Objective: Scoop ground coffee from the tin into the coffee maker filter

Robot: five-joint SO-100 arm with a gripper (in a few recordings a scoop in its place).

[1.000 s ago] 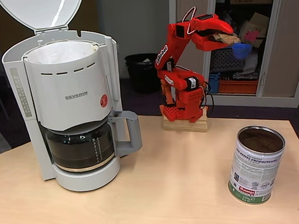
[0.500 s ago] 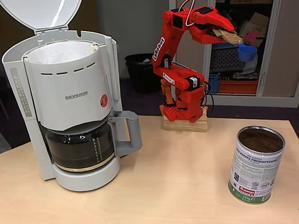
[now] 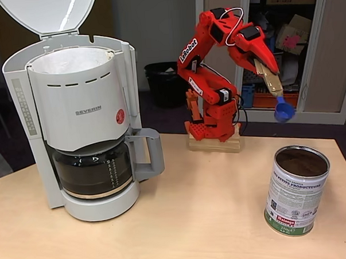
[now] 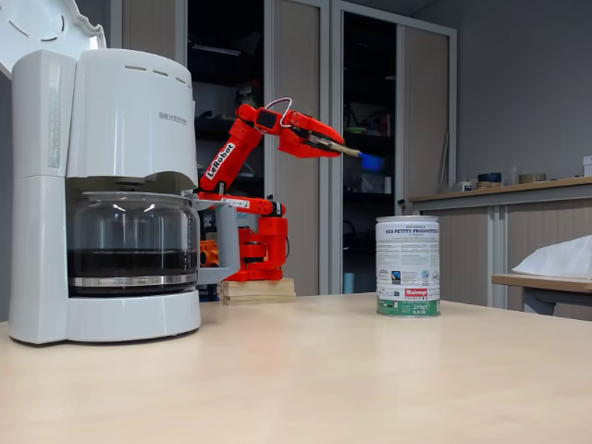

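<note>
Shiny metal tin (image 3: 296,192) with paper label, glossy white plastic coffee machine (image 3: 74,111), matt wooden table (image 3: 183,221)

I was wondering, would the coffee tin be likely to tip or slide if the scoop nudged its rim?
The tin stands upright on a flat base and looks nearly full of ground coffee, so it probably resists tipping. On the smooth table, a sideways nudge might slide it instead. Its shiny metal wall likely stays rigid.

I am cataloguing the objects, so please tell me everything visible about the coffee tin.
The tin is a shiny metal cylinder with a white printed label and a green and red band at its base. It stands upright and open on the wooden table, right of the coffee machine, holding dark ground coffee. Nothing else touches it.
</note>
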